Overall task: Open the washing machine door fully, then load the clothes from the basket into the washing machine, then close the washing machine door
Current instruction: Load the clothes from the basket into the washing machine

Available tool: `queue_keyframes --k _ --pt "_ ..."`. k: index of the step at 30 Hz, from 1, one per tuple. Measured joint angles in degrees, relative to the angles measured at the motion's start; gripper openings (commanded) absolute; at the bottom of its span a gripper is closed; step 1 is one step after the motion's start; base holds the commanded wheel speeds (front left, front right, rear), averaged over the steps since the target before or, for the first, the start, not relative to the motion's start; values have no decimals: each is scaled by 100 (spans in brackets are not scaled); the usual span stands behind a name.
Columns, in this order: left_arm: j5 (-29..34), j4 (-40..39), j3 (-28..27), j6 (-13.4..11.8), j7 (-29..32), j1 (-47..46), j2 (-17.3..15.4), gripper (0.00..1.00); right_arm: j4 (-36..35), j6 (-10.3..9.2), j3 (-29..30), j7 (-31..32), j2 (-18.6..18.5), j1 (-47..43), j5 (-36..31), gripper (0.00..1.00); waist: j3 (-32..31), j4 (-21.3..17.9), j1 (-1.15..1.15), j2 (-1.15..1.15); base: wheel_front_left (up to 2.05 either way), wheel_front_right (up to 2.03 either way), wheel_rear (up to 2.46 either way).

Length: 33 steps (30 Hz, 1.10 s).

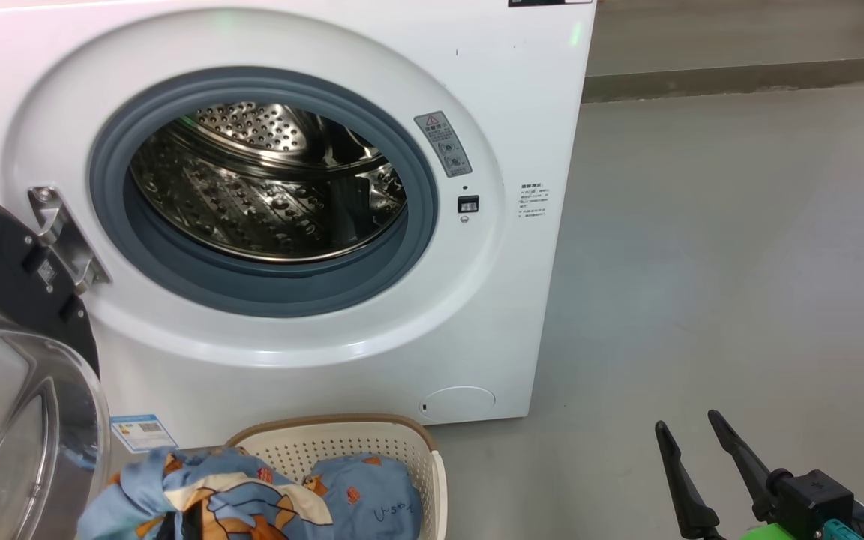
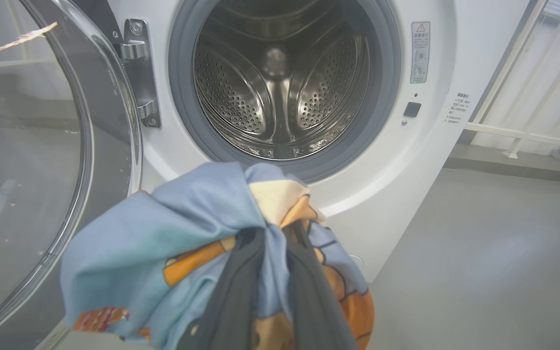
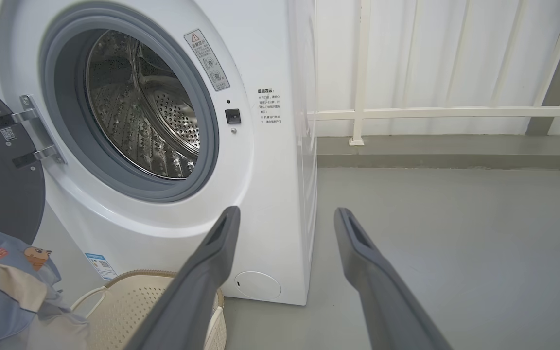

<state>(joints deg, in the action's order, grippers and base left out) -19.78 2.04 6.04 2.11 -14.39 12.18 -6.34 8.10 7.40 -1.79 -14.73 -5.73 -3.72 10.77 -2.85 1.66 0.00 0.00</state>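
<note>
clothes (image 2: 197,228) are clenched by the left gripper (image 2: 274,233); the right gripper (image 3: 285,218) is spread; the washing machine door (image 2: 32,160) is swung beside the drum (image 2: 280,87).

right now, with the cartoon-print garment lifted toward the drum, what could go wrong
1. The left gripper pinches only a bunch of the cartoon-print garment; part seems to lie in the basket and could drag it.
2. Loose folds might drape over the grey gasket or snag the door hinge, short of the drum.

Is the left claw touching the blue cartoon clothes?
Touching. In the left wrist view the left claw is shut on the clothes, with the blue fabric bunched and pinched between its jaws.
</note>
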Motion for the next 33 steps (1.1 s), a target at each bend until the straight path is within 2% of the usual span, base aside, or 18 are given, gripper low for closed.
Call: queue_keyframes --k 16,33 --pt "177 -199 -238 145 0 80 144 0 1 0 -59 0 2 0 40 100 -50 -129 0 0 0 0 0" --pt "238 -247 -267 202 0 82 183 0 14 0 8 0 2 0 41 100 -81 -81 0 0 0 0 0"
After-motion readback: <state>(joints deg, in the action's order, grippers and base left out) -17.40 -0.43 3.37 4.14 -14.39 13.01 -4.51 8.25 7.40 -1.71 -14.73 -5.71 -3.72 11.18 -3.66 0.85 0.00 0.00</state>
